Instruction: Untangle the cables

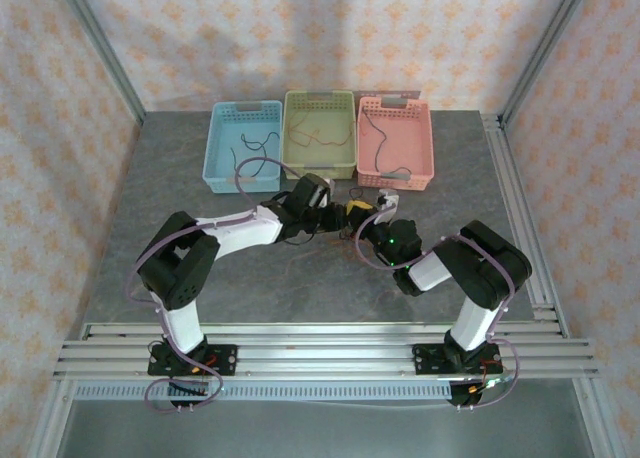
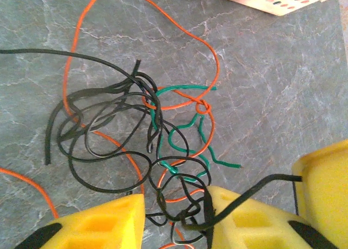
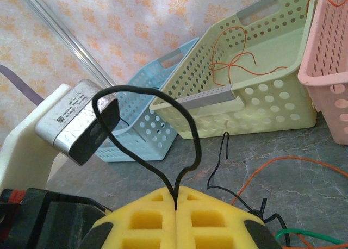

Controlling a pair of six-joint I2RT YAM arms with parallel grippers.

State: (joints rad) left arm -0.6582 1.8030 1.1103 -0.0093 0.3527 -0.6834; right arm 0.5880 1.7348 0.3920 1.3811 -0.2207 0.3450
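Right hand (image 3: 175, 205), state? (MK)

Clenched on one black cable (image 3: 175, 194). It is nipped in the seam between the yellow fingers and stands up from them in a tall loop. (JL)

Left hand (image 2: 175, 219)? (MK)

Jaws parted, not closed on anything I can see. Thin black and orange strands lie in the gap, and a black strand runs over one finger (image 2: 244, 222) toward the right hand. (JL)

Location of the cables (image 2: 136, 129)? (MK)

Bunched on the grey surface (image 2: 283, 86) just in front of the green basket (image 1: 319, 168), off its right near corner, under both hands. Black, orange and green strands are knotted together, and one orange loop reaches out widest. (JL)

Baskets? (MK)

An orange wire (image 3: 234, 64) lies inside the green basket. The blue basket (image 1: 243, 183) sits just left of it and the pink basket (image 1: 395, 178) just right. Overhead, the blue and pink ones each show a dark wire inside. (JL)
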